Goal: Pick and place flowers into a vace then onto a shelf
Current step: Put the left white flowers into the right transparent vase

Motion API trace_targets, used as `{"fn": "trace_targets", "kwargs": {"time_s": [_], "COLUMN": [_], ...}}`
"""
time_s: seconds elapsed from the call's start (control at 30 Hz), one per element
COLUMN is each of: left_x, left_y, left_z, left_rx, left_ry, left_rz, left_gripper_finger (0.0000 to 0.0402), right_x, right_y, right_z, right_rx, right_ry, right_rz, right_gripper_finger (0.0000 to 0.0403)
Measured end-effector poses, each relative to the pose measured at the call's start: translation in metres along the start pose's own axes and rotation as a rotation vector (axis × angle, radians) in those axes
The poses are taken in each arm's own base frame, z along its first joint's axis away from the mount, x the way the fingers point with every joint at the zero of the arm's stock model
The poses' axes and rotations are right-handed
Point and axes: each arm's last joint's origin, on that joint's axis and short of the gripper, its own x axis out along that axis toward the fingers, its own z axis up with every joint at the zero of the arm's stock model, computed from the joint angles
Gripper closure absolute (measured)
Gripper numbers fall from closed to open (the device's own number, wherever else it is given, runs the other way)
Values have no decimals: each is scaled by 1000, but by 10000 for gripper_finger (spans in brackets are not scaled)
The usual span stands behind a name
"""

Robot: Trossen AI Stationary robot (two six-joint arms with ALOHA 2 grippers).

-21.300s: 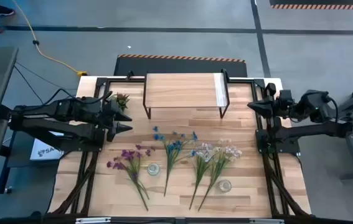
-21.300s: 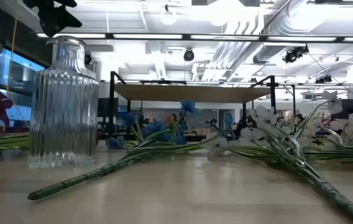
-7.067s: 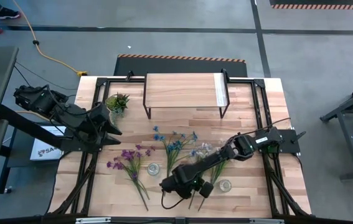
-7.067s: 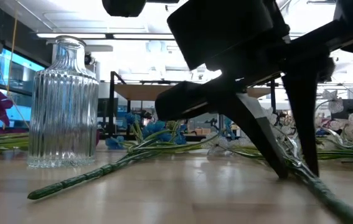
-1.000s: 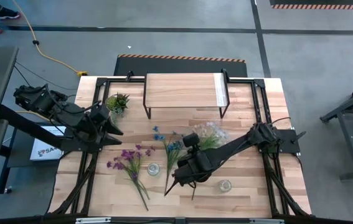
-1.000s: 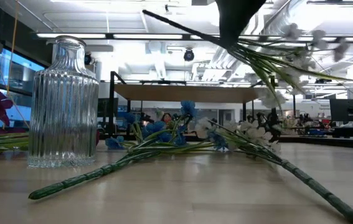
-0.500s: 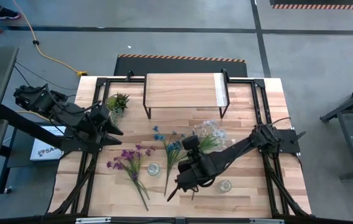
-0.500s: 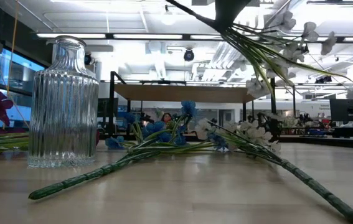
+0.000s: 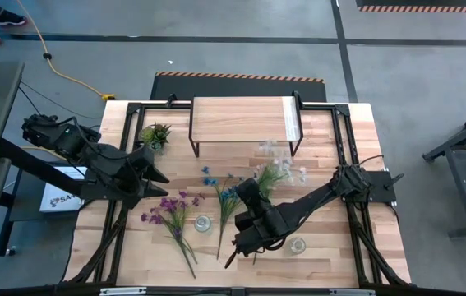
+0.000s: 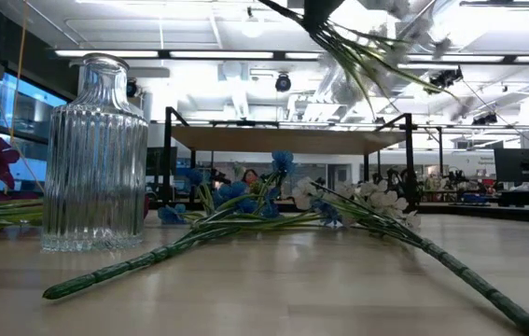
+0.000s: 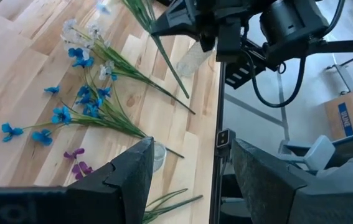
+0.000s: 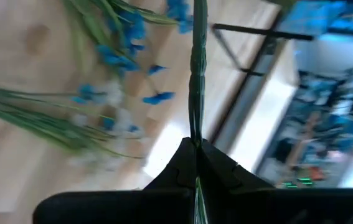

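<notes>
My right gripper (image 9: pixel 249 219) is shut on a white flower spray (image 9: pixel 277 167) and holds it above the table's middle. A second white spray (image 10: pixel 376 198), a blue spray (image 9: pixel 229 194) and a purple spray (image 9: pixel 171 209) lie flat on the tabletop. Two clear glass vases (image 9: pixel 203 223) (image 9: pixel 297 244) stand upright near the front. The wood-topped shelf (image 9: pixel 243 121) stands at the far middle. My left gripper (image 9: pixel 160 171) hovers open at the table's left with nothing between its fingers (image 11: pixel 126 177). My right gripper pinches the white spray's green stem (image 12: pixel 195 127) between its two shut fingers, in the lower part of the stem. The fingers slant down from the near side toward the shelf. The spray is lifted clear, its blossoms toward the shelf, its bare end (image 9: pixel 228 264) near-left.
A small green potted plant (image 9: pixel 156 133) stands at the far left beside the shelf. Black frame rails (image 9: pixel 347 138) run along the table's sides. Bare tabletop (image 9: pixel 323 218) lies to the right of the flowers.
My right gripper has turned at the wrist, staying shut. The held spray's blossom end has swung up and toward the shelf, and its bare end has stayed near-left. My left gripper has eased a little toward the table's middle.
</notes>
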Motion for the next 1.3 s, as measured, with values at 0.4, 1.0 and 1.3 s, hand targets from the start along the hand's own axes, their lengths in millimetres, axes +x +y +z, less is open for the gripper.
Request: {"fn": "trace_targets", "kwargs": {"time_s": [0.4, 1.0, 1.3], "left_x": [-1, -2, -2], "left_y": [-7, -13, -11], "left_z": [7, 14, 15], "left_rx": [-45, -68, -69], "left_ry": [-69, -139, -182], "left_rz": [-69, -133, -85], "left_gripper_finger": [153, 153, 153], "right_x": [5, -27, -25], "right_y": [-17, -82, -81], "right_z": [-4, -23, -22], "right_rx": [-265, -263, -327], "right_ry": [129, 277, 297], "right_rz": [-338, -640, -630], "right_gripper_finger": [403, 403, 403]}}
